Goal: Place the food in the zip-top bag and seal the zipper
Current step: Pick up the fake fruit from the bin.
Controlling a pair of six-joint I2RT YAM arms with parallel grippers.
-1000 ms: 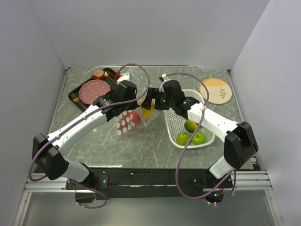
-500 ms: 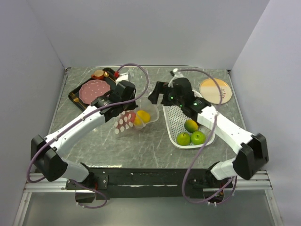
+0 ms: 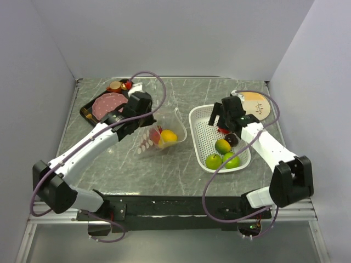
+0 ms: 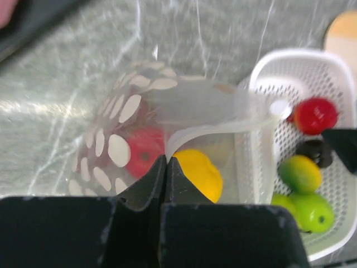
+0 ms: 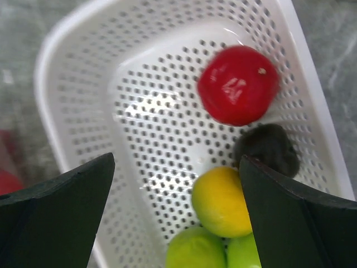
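The zip-top bag (image 3: 148, 141), clear with white dots, lies at mid-table with its mouth held open toward the basket. My left gripper (image 3: 146, 121) is shut on its mouth edge; the left wrist view shows the closed jaws (image 4: 166, 161) pinching the white zipper strip (image 4: 223, 129). Inside the bag (image 4: 120, 109) are a yellow citrus (image 4: 198, 174) and a red fruit (image 4: 144, 152). My right gripper (image 3: 221, 121) hangs open and empty over the basket. Between its open jaws (image 5: 177, 163) lie a red apple (image 5: 238, 84), a dark plum (image 5: 269, 148), a yellow-green citrus (image 5: 220, 202) and green apples (image 5: 195, 252).
The white perforated basket (image 3: 204, 116) stands right of the bag. A black tray (image 3: 86, 110) with a pink dotted plate (image 3: 108, 102) and a brown piece (image 3: 115, 86) is at the back left. A round plate (image 3: 258, 107) is at the back right.
My right gripper let the yellow citrus go into the bag, opened, and swung right to hang over the basket. My left gripper kept hold of the bag's mouth edge.
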